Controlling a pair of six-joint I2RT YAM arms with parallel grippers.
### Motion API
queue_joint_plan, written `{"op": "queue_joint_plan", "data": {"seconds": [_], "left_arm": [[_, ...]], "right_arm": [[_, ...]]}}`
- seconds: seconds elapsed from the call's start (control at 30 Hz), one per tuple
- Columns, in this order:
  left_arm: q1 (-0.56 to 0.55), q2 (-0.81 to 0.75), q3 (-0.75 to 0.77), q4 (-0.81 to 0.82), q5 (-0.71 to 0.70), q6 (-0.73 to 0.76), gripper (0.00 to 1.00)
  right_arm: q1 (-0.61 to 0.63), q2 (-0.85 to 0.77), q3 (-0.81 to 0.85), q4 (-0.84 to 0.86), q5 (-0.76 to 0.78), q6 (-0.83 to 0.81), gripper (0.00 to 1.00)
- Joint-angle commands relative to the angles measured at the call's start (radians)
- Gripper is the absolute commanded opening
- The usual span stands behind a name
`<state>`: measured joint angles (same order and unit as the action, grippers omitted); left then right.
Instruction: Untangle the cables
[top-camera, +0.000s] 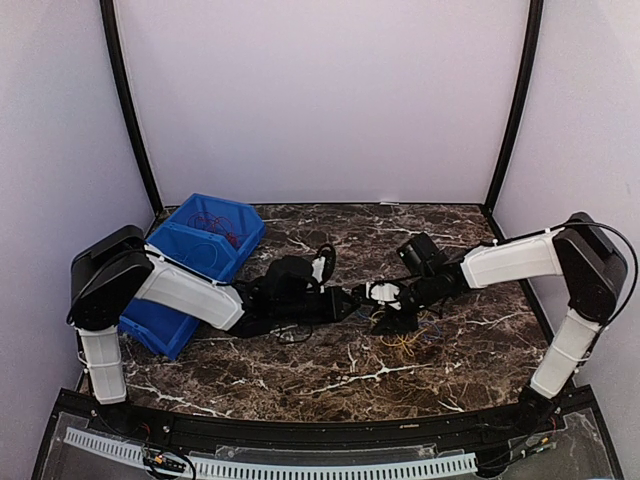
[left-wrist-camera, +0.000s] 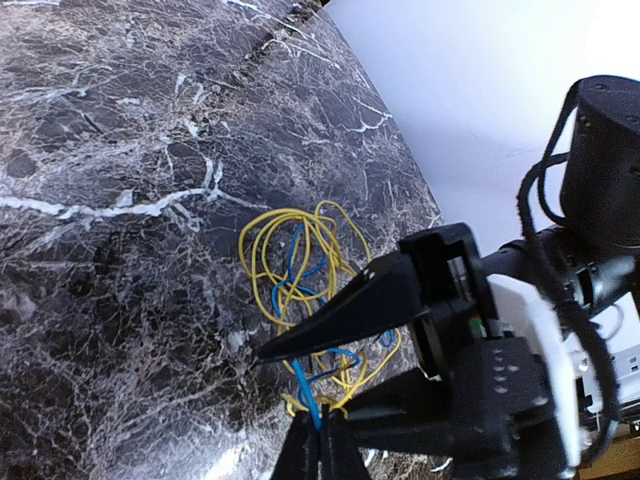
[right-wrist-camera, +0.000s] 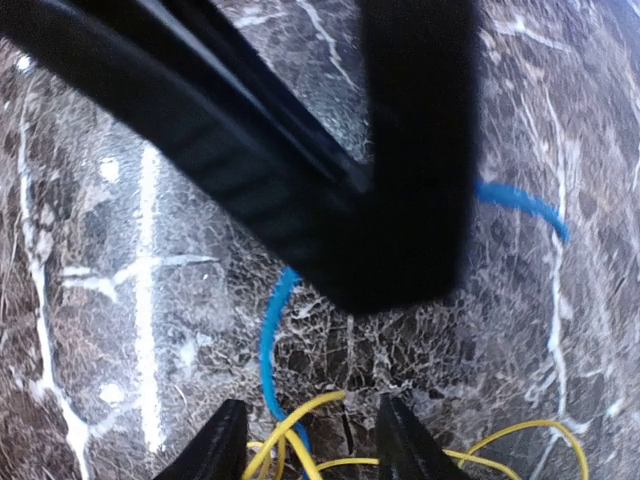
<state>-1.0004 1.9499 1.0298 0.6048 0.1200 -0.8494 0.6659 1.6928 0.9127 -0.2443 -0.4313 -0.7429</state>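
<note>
Pulling worries me: left jaws pinch the blue cable (left-wrist-camera: 305, 392), right jaws gape over the yellow cable (left-wrist-camera: 252, 262) (loops interlaced), so knots could tighten.

Light: the scene is lit evenly from above; pale walls (top-camera: 320, 100) are rendered bright.
Glare: a white sheen is caught on the marble table (left-wrist-camera: 225, 462).
Blur: black bars (right-wrist-camera: 410, 150) near the right wrist lens are smeared; the blue cable (right-wrist-camera: 268, 340) is shown sharper.
</note>
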Motion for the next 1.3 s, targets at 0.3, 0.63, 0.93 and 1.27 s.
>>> {"op": "queue_joint_plan", "data": {"seconds": [0.3, 0.63, 0.93, 1.27], "left_arm": [[0.066, -0.474, -0.129, -0.248, -0.259, 0.139, 0.00], [0.247, -0.870, 0.131, -0.754, -0.511, 0.442, 0.00], [0.269, -0.915, 0.443, -0.948, -0.691, 0.693, 0.00], [0.268, -0.868, 0.622, -0.991, -0.624, 0.736, 0.00]], "right_arm": [[-0.030, 0.124, 0.036, 0.023, 0.119, 0.034, 0.14], [-0.110, 0.152, 0.059, -0.016, 0.116, 0.063, 0.13], [-0.178, 0.176, 0.079, -0.038, 0.124, 0.081, 0.06], [-0.263, 0.201, 0.106, -0.058, 0.222, 0.108, 0.00]]}}
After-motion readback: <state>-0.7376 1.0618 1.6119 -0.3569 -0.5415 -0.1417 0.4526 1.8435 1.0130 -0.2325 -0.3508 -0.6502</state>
